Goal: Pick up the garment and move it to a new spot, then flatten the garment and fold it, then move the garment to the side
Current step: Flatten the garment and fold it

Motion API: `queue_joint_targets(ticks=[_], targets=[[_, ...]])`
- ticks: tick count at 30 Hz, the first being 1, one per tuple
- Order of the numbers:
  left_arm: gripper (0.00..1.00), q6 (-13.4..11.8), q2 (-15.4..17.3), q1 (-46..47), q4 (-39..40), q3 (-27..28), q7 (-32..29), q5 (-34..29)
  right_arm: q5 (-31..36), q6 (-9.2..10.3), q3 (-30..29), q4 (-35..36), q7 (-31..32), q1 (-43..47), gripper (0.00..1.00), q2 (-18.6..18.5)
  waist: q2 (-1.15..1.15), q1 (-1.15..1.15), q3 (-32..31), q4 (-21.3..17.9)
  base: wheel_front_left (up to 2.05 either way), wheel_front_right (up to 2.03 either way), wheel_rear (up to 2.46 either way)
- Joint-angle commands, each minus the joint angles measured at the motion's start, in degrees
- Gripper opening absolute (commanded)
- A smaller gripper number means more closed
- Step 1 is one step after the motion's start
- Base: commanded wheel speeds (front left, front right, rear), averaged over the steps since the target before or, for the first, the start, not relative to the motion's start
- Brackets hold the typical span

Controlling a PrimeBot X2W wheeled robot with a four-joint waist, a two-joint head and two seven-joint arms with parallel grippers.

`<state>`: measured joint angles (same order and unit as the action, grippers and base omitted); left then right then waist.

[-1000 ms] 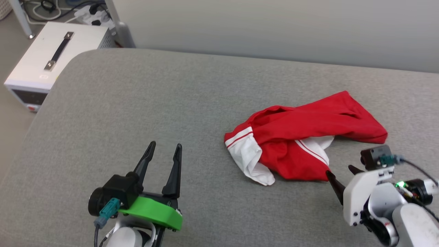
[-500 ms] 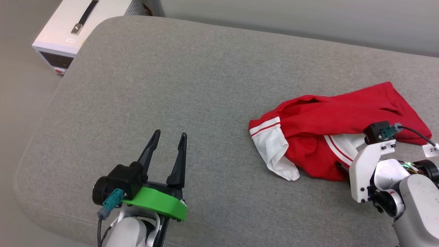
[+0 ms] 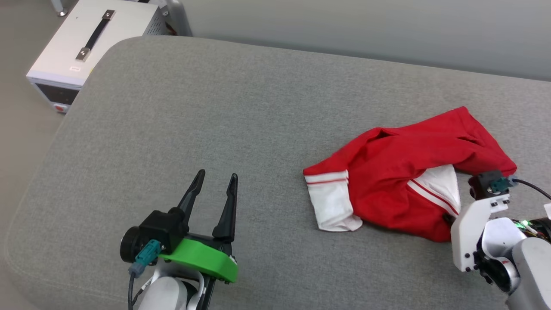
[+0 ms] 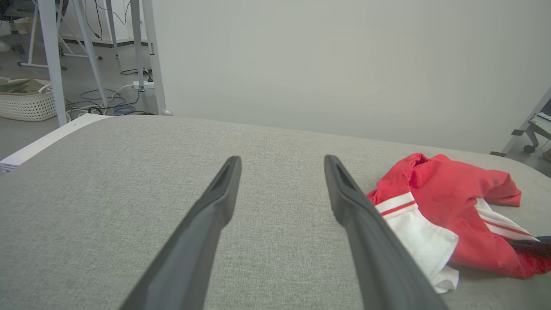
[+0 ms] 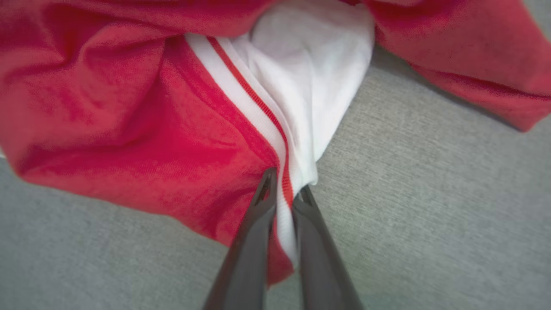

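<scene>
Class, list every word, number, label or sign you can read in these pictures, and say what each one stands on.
No text here is legible.
Sticker on top of the white box: too small to read.
Garment: red-and-white stripes on the sleeve trim; no letters on the folds facing the cameras.
</scene>
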<state>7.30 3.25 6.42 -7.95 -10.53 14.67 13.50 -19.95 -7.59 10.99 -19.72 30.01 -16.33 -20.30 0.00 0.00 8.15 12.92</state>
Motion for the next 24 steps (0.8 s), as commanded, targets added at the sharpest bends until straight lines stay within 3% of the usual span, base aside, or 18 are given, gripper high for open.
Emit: queue_joint_targets(ticks=[1,10,17,18,19,24], targets=[[1.0,0.18,-0.11,-0.65,-0.22,-0.12,0.33,-0.19,0.0,0.1,-1.03,0.11,-0.45,1.59,0.0,-1.0,0.0,0.0,-2.8,-2.94,0.0,0.0,0.0],[1.0,0.18,0.14,-1.94,-1.0,-1.08,0.33,0.16,2.26,0.1,-12.59,3.77,-1.65,8.6,0.0,-2.15,0.0,0.0,-4.72,-6.19,0.0,0.0,0.0],[1.0,0.18,0.21,-1.58,-1.15,-1.34,0.33,0.35,4.37,0.1,-17.11,1.95,-5.4,10.5,0.0,-0.28,0.0,0.0,-3.69,-6.49,0.0,0.0,0.0],[1.0,0.18,0.24,-1.51,-1.22,-1.35,0.33,0.38,5.08,0.1,-17.71,1.51,-6.8,10.2,0.45,-0.02,0.0,0.0,-3.54,-6.53,0.0,0.0,0.0],[1.0,0.18,0.25,-1.46,-1.27,-1.34,0.33,0.38,5.46,0.1,-18.26,1.11,-7.93,9.92,1.0,0.39,0.0,0.0,-3.47,-6.57,0.0,0.0,0.0],[1.0,0.18,0.41,-1.48,-1.62,-1.42,0.33,0.4,6.19,0.1,-18.44,1.2,-14.73,8.29,1.0,1.81,0.0,0.0,-4.12,-7.37,0.0,0.0,0.0]])
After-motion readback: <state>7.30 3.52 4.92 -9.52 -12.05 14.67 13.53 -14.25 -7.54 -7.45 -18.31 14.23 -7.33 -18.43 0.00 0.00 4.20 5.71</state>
